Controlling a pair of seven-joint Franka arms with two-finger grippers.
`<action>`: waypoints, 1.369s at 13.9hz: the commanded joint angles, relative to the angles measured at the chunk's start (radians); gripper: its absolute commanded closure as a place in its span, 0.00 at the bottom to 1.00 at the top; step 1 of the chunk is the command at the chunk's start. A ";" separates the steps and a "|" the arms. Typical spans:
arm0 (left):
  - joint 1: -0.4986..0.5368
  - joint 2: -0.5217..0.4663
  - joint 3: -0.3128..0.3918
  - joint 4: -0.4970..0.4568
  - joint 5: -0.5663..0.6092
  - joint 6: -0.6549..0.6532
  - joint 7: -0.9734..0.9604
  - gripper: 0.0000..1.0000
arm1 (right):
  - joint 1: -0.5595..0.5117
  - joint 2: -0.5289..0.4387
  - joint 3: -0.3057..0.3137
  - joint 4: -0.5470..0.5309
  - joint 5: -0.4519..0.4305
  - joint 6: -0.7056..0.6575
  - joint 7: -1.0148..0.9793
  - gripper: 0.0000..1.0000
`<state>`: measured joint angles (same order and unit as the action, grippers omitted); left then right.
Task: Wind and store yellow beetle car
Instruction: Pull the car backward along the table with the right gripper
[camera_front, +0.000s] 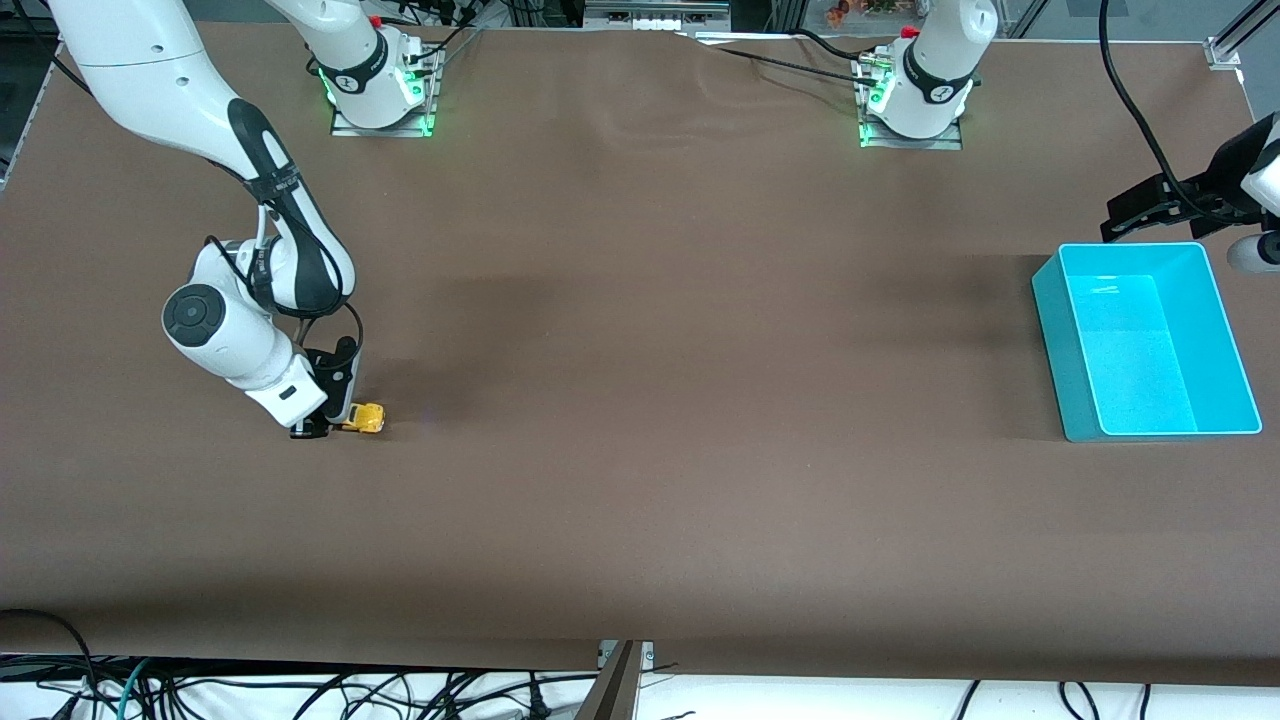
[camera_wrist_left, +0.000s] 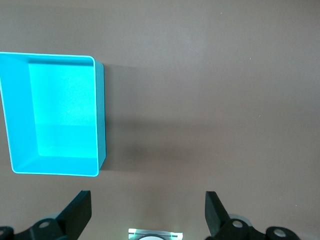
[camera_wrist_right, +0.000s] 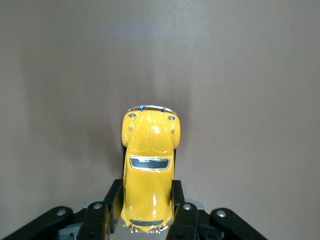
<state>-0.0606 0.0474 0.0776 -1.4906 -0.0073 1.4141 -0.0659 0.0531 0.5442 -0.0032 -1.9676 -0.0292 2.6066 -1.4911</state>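
The yellow beetle car (camera_front: 366, 417) (camera_wrist_right: 148, 170) sits on the brown table toward the right arm's end. My right gripper (camera_front: 330, 425) (camera_wrist_right: 148, 200) is down at the table and shut on the car's rear half, one black finger (camera_wrist_right: 111, 202) pressed against each side. The car's nose sticks out from between the fingers. My left gripper (camera_wrist_left: 148, 212) hangs open beside the teal bin (camera_front: 1147, 340) (camera_wrist_left: 52, 122) at the left arm's end of the table, with nothing between its fingers. In the front view this black gripper and white parts of its arm show near the right frame edge.
The teal bin has nothing in it. Both arm bases (camera_front: 382, 80) (camera_front: 915, 95) stand along the table's back edge. Loose cables (camera_front: 300, 690) lie below the table's front edge.
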 joint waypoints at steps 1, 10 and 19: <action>-0.004 0.011 0.001 0.030 0.027 -0.023 0.003 0.00 | -0.038 -0.010 0.005 -0.033 -0.006 0.015 -0.056 0.68; -0.004 0.011 -0.001 0.030 0.027 -0.023 0.005 0.00 | -0.104 0.011 0.006 -0.030 0.002 0.021 -0.161 0.68; -0.004 0.011 0.001 0.030 0.027 -0.023 0.005 0.00 | -0.173 0.020 0.009 -0.027 0.014 0.032 -0.276 0.68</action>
<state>-0.0606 0.0474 0.0779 -1.4906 -0.0073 1.4141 -0.0659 -0.0847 0.5422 -0.0042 -1.9736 -0.0259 2.6131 -1.7134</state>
